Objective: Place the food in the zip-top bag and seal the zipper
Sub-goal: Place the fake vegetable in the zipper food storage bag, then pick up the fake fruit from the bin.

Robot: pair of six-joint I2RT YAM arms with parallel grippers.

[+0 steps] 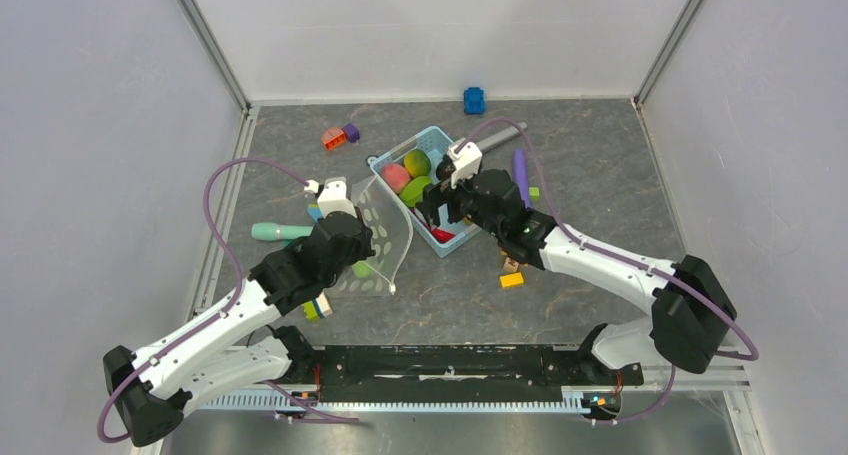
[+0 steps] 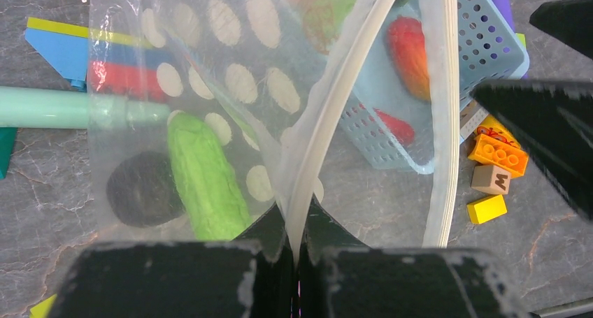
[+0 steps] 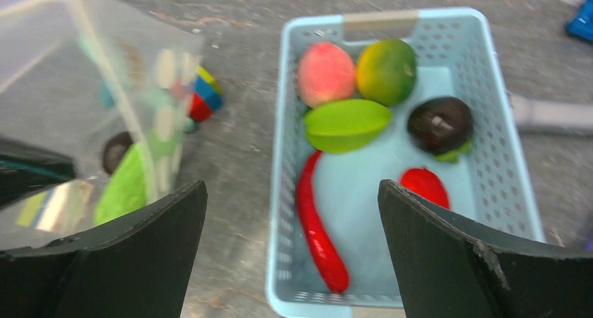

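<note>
The clear, floppy, white-dotted zip-top bag (image 1: 385, 237) stands propped open on the grey marbled worktop (image 1: 610, 165), just beside the light-blue mesh basket (image 3: 278, 157). Its mouth faces the basket. The press-seal zipper (image 2: 439, 122) gapes in a wide loop, its two strips well apart, so nothing is sealed yet. The left pincer (image 2: 294, 251) is clamped tight on the near strip of that rim and holds the mouth up.

Two pieces of food lie inside the bag: a bumpy green vegetable (image 2: 204, 178) and, touching it, a dark brown round piece (image 2: 142, 189).

Six more sit in the basket: a pink peach (image 3: 326, 73), a green-orange mango (image 3: 386, 71), a flat green piece (image 3: 347, 125), a dark brown round fruit (image 3: 440, 124), a long red chilli (image 3: 318, 227) and a small red piece (image 3: 424, 185).

The right pincer (image 3: 290, 192) hangs over the basket with its fingers spread wide and nothing between them, the chilli roughly beneath.

By my reckoning the job is about a quarter done. Most of the food has yet to be carried across, and the seal must then be pressed shut along its whole length.
</note>
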